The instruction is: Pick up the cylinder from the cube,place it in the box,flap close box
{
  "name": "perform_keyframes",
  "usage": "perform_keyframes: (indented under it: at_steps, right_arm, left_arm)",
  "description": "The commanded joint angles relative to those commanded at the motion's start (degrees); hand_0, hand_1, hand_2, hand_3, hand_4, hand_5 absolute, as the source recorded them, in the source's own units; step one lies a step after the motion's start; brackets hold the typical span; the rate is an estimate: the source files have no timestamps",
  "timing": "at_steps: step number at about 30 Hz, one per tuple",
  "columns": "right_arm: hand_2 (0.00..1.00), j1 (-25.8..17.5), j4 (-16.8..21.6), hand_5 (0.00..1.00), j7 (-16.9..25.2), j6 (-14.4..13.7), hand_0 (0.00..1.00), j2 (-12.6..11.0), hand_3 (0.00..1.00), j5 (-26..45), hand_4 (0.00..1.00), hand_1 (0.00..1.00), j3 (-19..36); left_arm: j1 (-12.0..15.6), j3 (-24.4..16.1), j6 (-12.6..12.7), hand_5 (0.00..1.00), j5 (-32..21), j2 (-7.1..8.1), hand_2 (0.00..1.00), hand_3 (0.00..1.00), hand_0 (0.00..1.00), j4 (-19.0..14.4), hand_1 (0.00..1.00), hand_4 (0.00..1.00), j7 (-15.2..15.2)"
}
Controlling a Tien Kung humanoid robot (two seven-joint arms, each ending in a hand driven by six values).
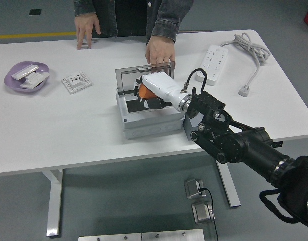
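Observation:
My right hand (145,98) reaches from the right over the open grey box (144,125), its white back turned up. Its fingers are curled on the orange cylinder (143,91), which sits low at the box's opening; only part of the cylinder shows under the hand. The box's clear lid (139,76) stands upright at the back, and a person's hand (160,49) rests on its top edge. The dark grey cube (187,124) to the right of the box is almost wholly hidden behind my forearm. My left arm is out of view.
The person's other hand (87,30) rests on the table's far edge. A purple bowl (24,75) and a white socket plate (76,82) lie at the left. A white power strip (214,55) with its grey cable (252,47) lies at the back right.

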Motion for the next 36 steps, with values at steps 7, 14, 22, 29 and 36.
perform_keyframes:
  at_steps: [7, 14, 22, 29, 36]
  right_arm:
    - [0.437, 0.2, -1.5, 0.002, 1.9, -1.4, 0.318, 0.0, 0.432, 3.0, 0.002, 0.299, -1.5]
    - [0.514, 0.4, -1.6, 0.002, 2.6, -1.8, 0.436, 0.0, 0.558, 4.1, 0.002, 0.405, -2.4]
    - [0.546, 0.2, -2.1, 0.002, 2.2, 0.3, 0.503, 0.0, 0.621, 2.7, 0.029, 0.456, -1.8]
    - [0.609, 0.0, -2.3, 0.176, 2.2, 0.7, 0.433, 0.0, 0.709, 2.1, 0.478, 0.465, -1.1]
    - [0.678, -0.1, -2.3, 0.410, 2.3, 0.7, 0.658, 0.0, 0.872, 1.8, 0.917, 0.590, -0.5]
  left_arm:
    - [-0.1, 0.0, 0.1, 0.188, 0.0, 0.01, 0.598, 0.668, 0.656, 0.0, 0.646, 0.668, 0.1]
    - [-0.2, -0.1, 0.0, 0.189, 0.1, 0.07, 0.598, 0.668, 0.656, 0.0, 0.646, 0.668, 0.0]
    - [-0.3, -0.4, 0.1, 0.188, 0.8, -0.02, 0.598, 0.668, 0.656, 0.0, 0.646, 0.669, 0.1]
    - [-0.3, -0.1, 0.0, 0.189, 0.8, -0.03, 0.598, 0.667, 0.656, 0.0, 0.646, 0.668, 0.1]
    - [-0.6, -0.2, -0.1, 0.188, 1.2, -0.13, 0.598, 0.667, 0.656, 0.0, 0.647, 0.666, 0.1]
